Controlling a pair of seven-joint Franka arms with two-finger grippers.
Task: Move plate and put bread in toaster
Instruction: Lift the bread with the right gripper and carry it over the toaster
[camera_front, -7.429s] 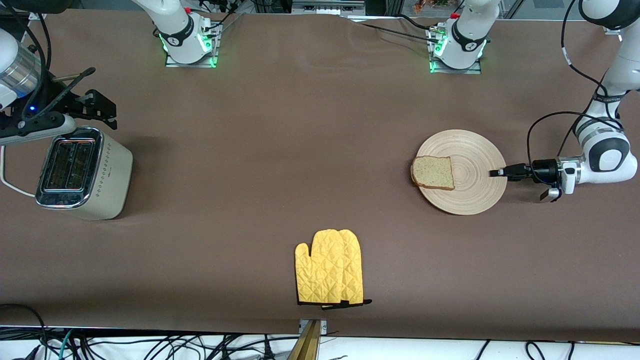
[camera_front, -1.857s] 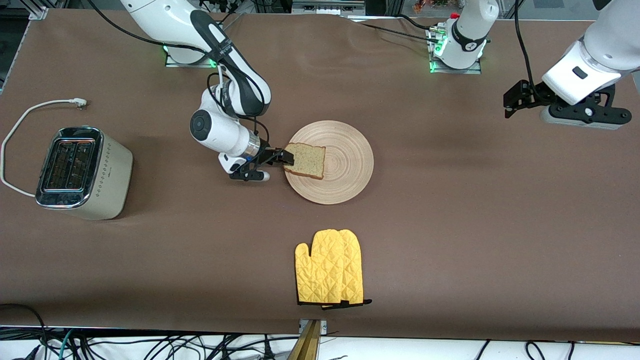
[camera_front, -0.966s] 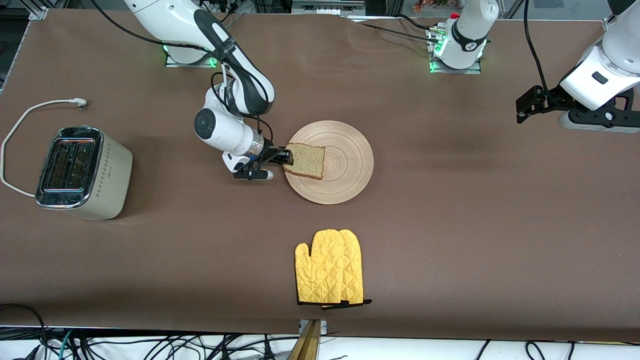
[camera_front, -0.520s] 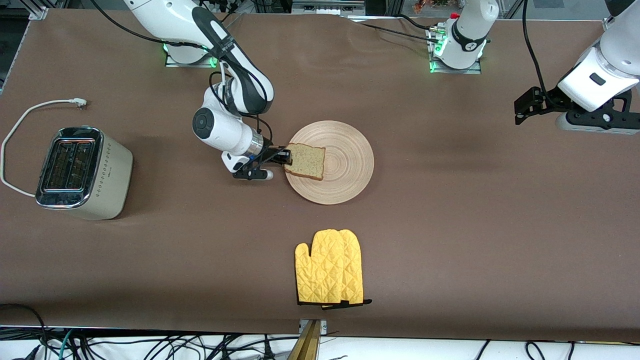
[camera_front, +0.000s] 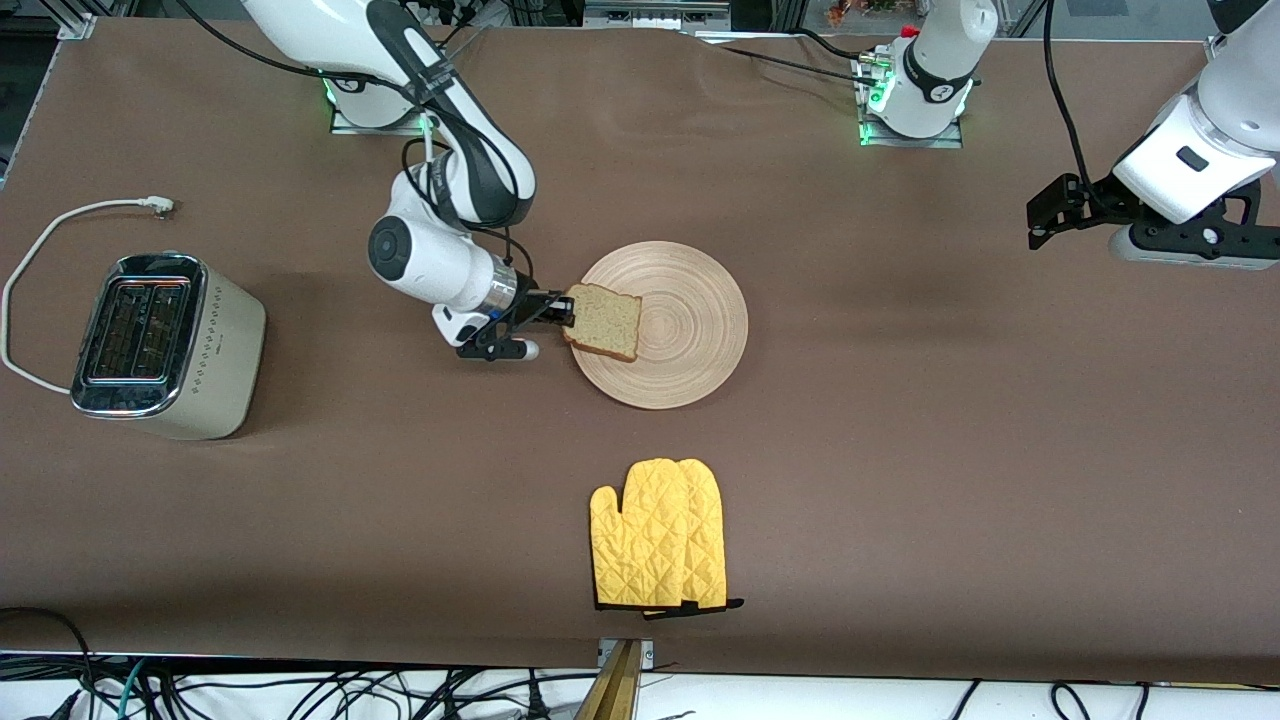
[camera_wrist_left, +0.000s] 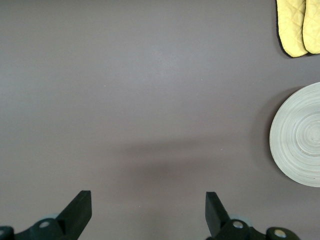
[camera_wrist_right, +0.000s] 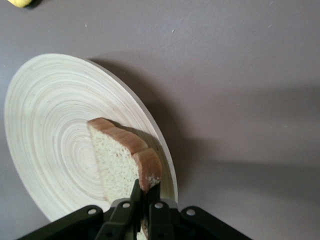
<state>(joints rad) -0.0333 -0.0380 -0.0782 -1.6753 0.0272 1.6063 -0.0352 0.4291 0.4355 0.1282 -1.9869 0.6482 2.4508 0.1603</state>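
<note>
- Front view: the brown table (camera_front: 900, 450) is seen spanning the whole scene, with both arm bases along its upper edge.
- The plate (camera_front: 690, 340) is found near the middle of the table, flat on the cloth, nearer to the front camera than the arm bases and farther from it than the oven mitt.
- The toaster (camera_front: 165, 345) is stood at the right arm's end of the table, well apart from the plate, its two slots facing up and its white cord (camera_front: 60, 225) trailed over the cloth beside it.
- The yellow oven mitt (camera_front: 660, 548) is laid flat, nearer to the front camera than the plate and apart from it.
- The bread (camera_front: 603, 322) is held at the plate's edge toward the right arm's end; in the right wrist view it (camera_wrist_right: 122, 162) is seen tilted up over the plate (camera_wrist_right: 45, 125), its crust edge gripped.
- The right gripper (camera_front: 562, 312) is clenched on the bread's edge, its jaws pinched tight over the plate's rim (camera_wrist_right: 145, 210).
- The left gripper (camera_front: 1045, 212) is held in the air over bare table at the left arm's end, waiting, with its jaws spread wide and nothing between them (camera_wrist_left: 147, 212).
</note>
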